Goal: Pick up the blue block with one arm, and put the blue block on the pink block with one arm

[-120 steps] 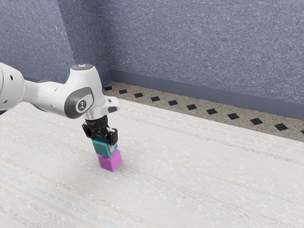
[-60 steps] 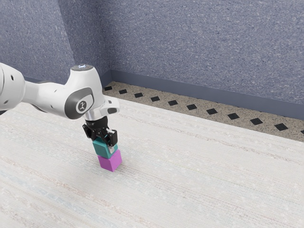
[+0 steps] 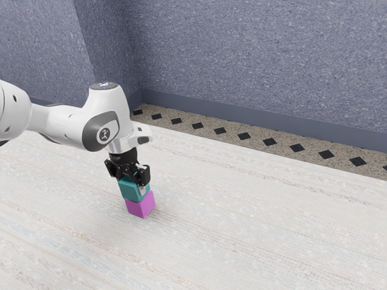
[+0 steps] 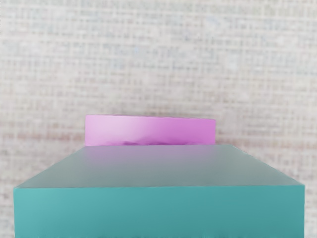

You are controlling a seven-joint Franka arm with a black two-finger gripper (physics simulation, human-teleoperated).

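The arm point(image 3: 54, 124) enters from the exterior view's left, and its gripper point(image 3: 131, 176) is at the blue block point(image 3: 132, 190), which sits on the pink block point(image 3: 140, 205). I cannot tell if it grasps or has released. To the right are the pale woven table point(image 3: 260, 229), the speckled floor point(image 3: 284, 136) and the blue-grey wall point(image 3: 272, 54)

1. Blue block point(image 3: 132, 188): a teal-blue cube, upright, resting on top of the pink block point(image 3: 141, 205) and set slightly toward the exterior view's left of it.
2. Pink block: a magenta-pink cube, flat on the pale woven table point(image 3: 254, 229), directly beneath the blue block. In the wrist view a strip of it shows past the blue block's top face.
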